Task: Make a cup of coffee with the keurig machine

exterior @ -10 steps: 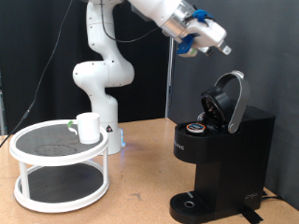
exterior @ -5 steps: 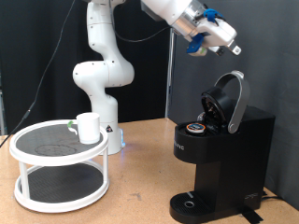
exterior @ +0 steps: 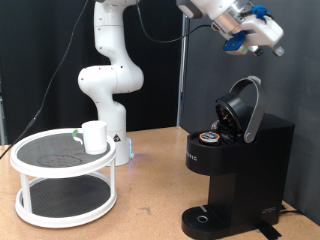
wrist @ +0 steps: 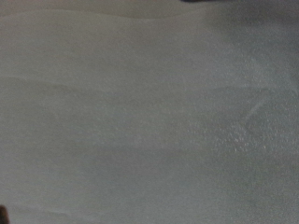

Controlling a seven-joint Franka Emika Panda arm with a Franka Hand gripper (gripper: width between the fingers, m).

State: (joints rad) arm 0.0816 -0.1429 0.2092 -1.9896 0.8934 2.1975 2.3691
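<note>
The keurig machine [exterior: 237, 165] stands at the exterior view's right, its domed lid [exterior: 247, 108] hinged up. A brown-topped pod [exterior: 211, 136] sits in its open chamber. The white cup [exterior: 95, 136] stands on the top shelf of a round white two-tier stand [exterior: 62, 175] at the exterior view's left. My gripper [exterior: 258, 36] is high above the machine, near the exterior view's top right, and nothing shows between its fingers. The wrist view shows only a blurred grey surface, with no fingers and no task object.
The arm's white base [exterior: 108, 85] stands behind the stand. A small green patch is on the cup's handle. The wooden table [exterior: 150, 205] runs between stand and machine. A black curtain fills the background.
My gripper has swung towards the exterior view's right, staying high above the machine. The cup, pod and lid have not moved.
</note>
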